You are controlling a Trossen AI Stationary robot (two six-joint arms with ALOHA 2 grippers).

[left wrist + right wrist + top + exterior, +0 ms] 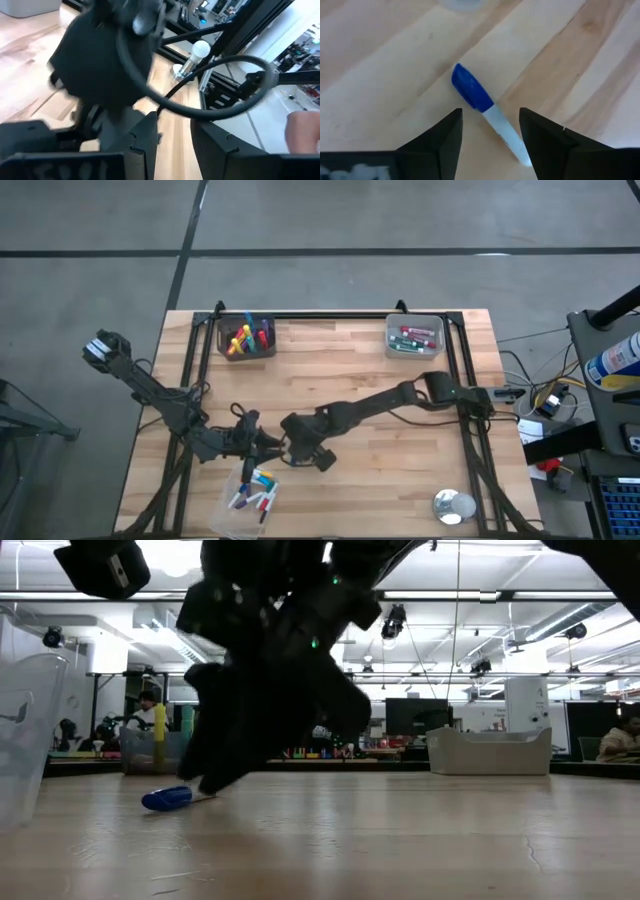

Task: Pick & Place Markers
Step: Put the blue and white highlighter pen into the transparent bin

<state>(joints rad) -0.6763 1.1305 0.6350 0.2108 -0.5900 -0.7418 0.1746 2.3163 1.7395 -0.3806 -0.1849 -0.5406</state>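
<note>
A blue-capped marker (pixel 487 115) with a white barrel lies flat on the wooden table (pixel 400 460). In the right wrist view its long axis runs on a diagonal, the blue cap toward ten o'clock and the white barrel toward four o'clock. In the low view the same marker (pixel 168 798) rests on the boards with its blue cap at the nine o'clock end.

The right gripper (pixel 490 132) hangs directly over this marker. Its two dark fingers (pixel 440 142) stand wide apart, one on each side of the white barrel, and neither finger clearly touches it; the gripper has hold of nothing. In the high view the right gripper (pixel 312 452) sits toward the six o'clock side of the table, a little to nine o'clock of centre.

The left gripper (pixel 258 442) is just beside it on the nine o'clock side, pointing at the right arm's wrist. Its fingers (pixel 145 145) are partly open, holding nothing.

More markers lie in a clear tray (pixel 250 492) at the six o'clock edge, just below both grippers. Others stand in a bin (pixel 247 338) near eleven o'clock and lie in a second bin (pixel 414 337) near one o'clock. A round lid-like object (pixel 453 505) rests near five o'clock.
</note>
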